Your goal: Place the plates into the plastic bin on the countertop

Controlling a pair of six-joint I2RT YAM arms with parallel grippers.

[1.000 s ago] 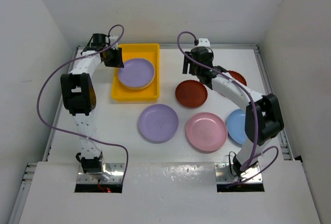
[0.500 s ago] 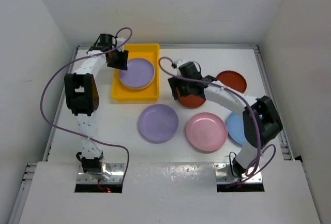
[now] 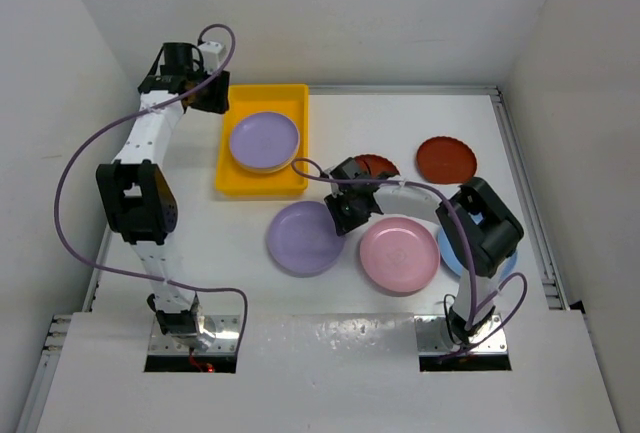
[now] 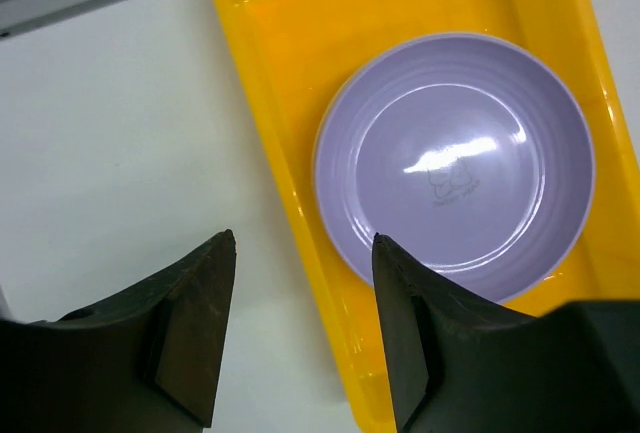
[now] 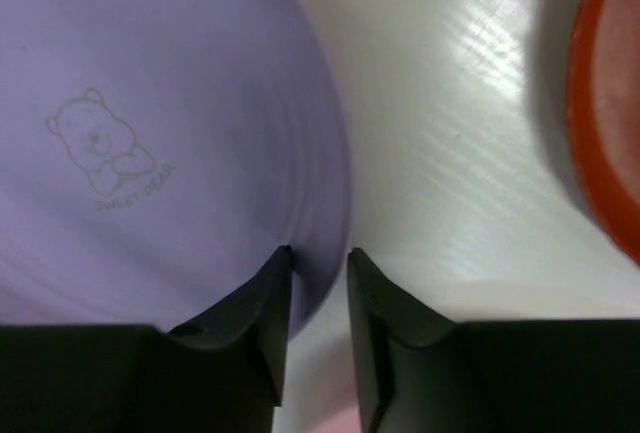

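White walls stand all around: a back wall (image 3: 330,13), a left wall (image 3: 50,103) and a right wall (image 3: 590,103). At the bottom lies a shiny white board (image 3: 330,373). It has two square holes, one on the left (image 3: 193,345) and one on the right (image 3: 465,345). A shiny metal plate (image 3: 222,330) sits in the left hole. A little red wire (image 3: 203,365) pokes out there.

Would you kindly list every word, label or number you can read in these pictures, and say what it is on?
"SWEET BEAR": under a small bear drawing on the loose lavender plate, right wrist view.
Unreadable: a similar print on the second lavender plate, in the yellow bin, is too small.
Nothing else bears text.
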